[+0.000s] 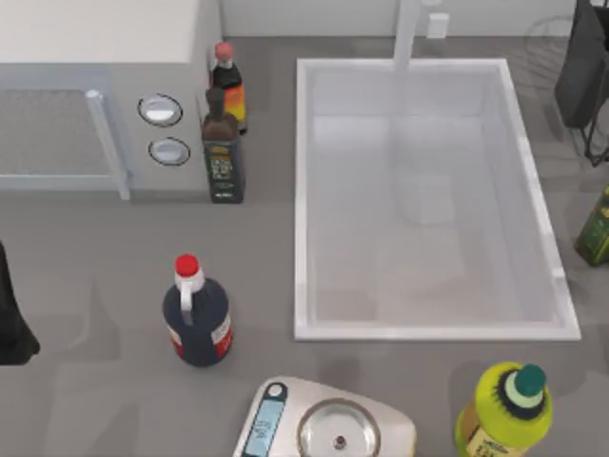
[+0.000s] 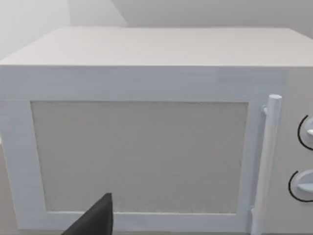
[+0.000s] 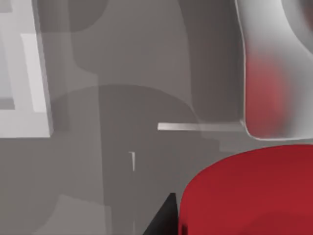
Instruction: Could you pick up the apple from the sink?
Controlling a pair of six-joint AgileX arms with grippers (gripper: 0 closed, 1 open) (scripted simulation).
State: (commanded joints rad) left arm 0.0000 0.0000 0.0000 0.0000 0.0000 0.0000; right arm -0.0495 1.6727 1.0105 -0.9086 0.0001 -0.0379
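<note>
Red and rounded, the apple (image 3: 249, 196) sits closest to the right wrist camera, just beside a dark part of the right hand (image 3: 164, 220), above the grey table (image 3: 122, 58). Whether that hand is clamped on it or apart cannot be told. From above, the right arm (image 1: 582, 71) is out of view; the sink's white faucet (image 1: 407, 33) stands at its far short end. The left arm (image 1: 11, 319) is parked at the left edge; the left hand (image 2: 95, 220) faces the door of the white microwave (image 2: 146, 152), and its state cannot be told either. A dark bottle with a red cap (image 1: 197, 319) stands left of the sink, a kitchen scale (image 1: 328, 428) at the near edge, and a yellow-green bottle (image 1: 504, 414) to the scale's right.
</note>
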